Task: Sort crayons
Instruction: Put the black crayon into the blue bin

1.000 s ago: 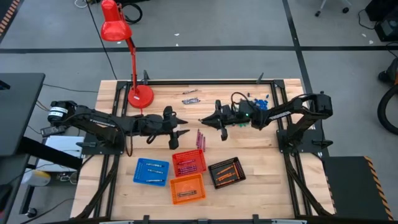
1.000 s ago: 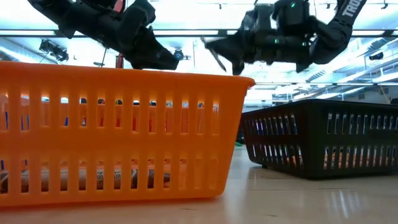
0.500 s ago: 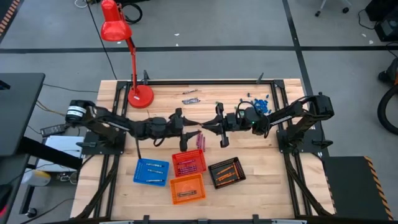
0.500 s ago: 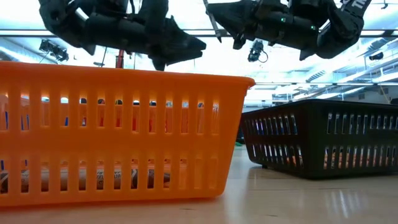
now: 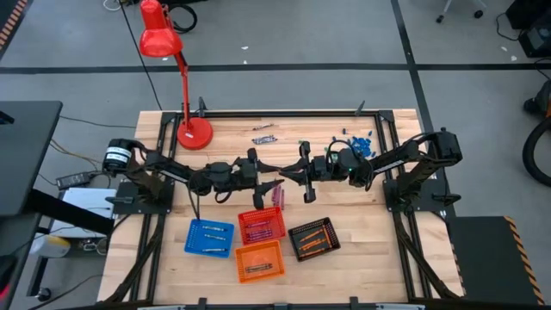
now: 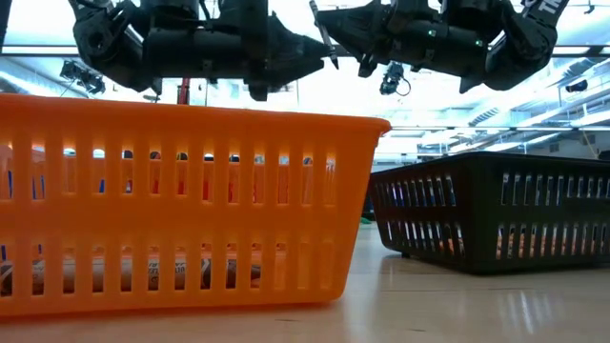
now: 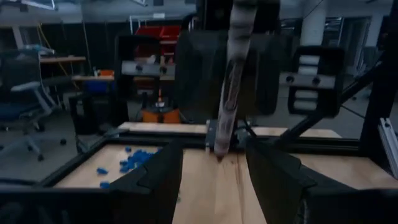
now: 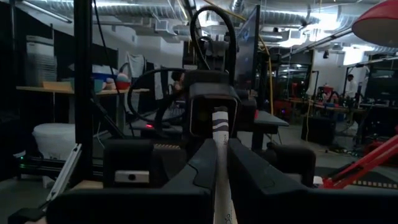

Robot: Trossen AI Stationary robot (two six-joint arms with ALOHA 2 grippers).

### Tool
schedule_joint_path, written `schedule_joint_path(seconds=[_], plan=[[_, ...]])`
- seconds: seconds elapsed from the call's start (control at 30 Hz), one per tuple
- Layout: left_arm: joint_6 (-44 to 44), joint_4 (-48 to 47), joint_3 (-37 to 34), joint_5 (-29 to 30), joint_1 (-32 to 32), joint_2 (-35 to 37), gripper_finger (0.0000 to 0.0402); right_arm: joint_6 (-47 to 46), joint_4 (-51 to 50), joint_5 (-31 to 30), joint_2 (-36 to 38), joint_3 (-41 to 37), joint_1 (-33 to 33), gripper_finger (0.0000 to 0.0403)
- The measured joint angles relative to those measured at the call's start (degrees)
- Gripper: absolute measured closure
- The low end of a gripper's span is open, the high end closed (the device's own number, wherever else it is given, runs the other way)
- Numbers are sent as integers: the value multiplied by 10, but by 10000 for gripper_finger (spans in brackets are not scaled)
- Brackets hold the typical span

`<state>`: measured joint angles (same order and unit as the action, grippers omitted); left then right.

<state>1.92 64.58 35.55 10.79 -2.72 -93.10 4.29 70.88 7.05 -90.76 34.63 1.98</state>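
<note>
My right gripper is shut on a grey-silver crayon above the middle of the table. My left gripper faces it from the left, open. In the left wrist view its two fingers stand on either side of the crayon's free end without touching it. Several magenta crayons lie on the table just below the grippers. More grey crayons lie near the far edge. Other crayons lie in the trays. My right gripper pinches the grey-silver crayon between its two fingers. The fingers come about level from the table's right and lie across the crayon. Its free end sticks out below the fingertips. The crayon is lifted clear of the table.
Four small trays stand near the front edge: blue, red, orange and black. A red desk lamp stands at the far left. Small blue bits lie at the far right.
My left gripper has gone toward the table's right edge, up to my right gripper, until its open fingers stand around the crayon's free end. My right gripper has risen a little with the crayon and has then kept still.
</note>
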Motion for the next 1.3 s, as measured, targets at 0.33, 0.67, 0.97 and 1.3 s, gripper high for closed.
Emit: schedule_joint_path(seconds=[0.33,0.67,0.97,1.3], plan=[[23,-37,37,-10,3,0,227,2,-2,0,0,0,0,368],[22,-44,36,-11,3,0,322,2,-12,4,-1,0,0,368],[19,-59,36,-10,3,0,371,-6,-20,5,-1,0,-1,323],[22,-213,35,-10,3,69,355,-6,-77,18,46,0,-1,269]])
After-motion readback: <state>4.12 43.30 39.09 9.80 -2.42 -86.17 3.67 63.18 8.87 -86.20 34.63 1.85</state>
